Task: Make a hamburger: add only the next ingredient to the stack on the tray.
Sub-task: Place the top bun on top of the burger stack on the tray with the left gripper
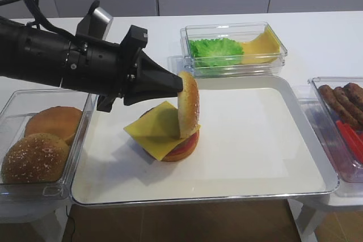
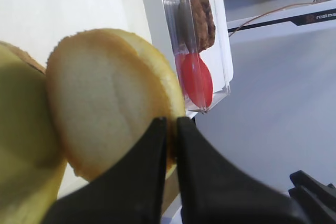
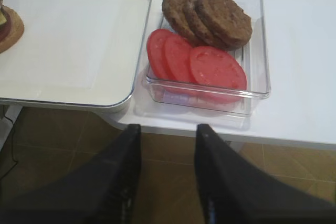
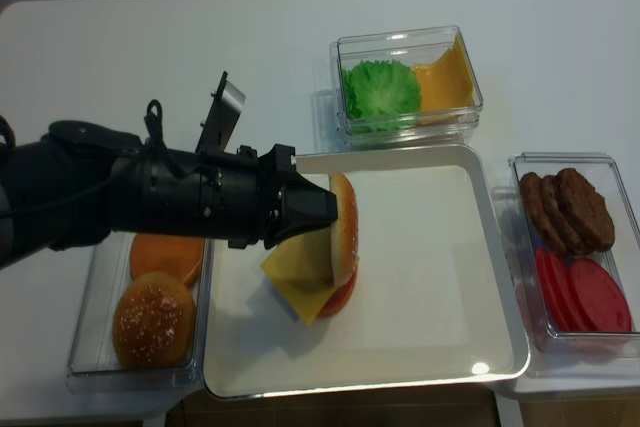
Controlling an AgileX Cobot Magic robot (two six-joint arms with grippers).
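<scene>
The top bun half (image 1: 189,106) stands on edge, its lower rim on the stack (image 1: 161,134) of bun, patty, tomato and overhanging yellow cheese on the silver tray (image 1: 255,140). My left gripper (image 1: 180,83) reaches in from the left and is shut on the bun's upper rim. In the left wrist view its black fingers (image 2: 152,171) pinch the bun's (image 2: 105,98) golden edge, pale cut face showing. My right gripper (image 3: 168,129) hangs open and empty over the floor, in front of the table edge by the tray's corner (image 3: 79,35).
A clear tub (image 1: 39,145) left of the tray holds a seeded bun and a smooth bun. Behind the tray is a tub (image 1: 232,49) of lettuce and cheese. On the right, a tub (image 3: 210,40) holds patties and tomato slices.
</scene>
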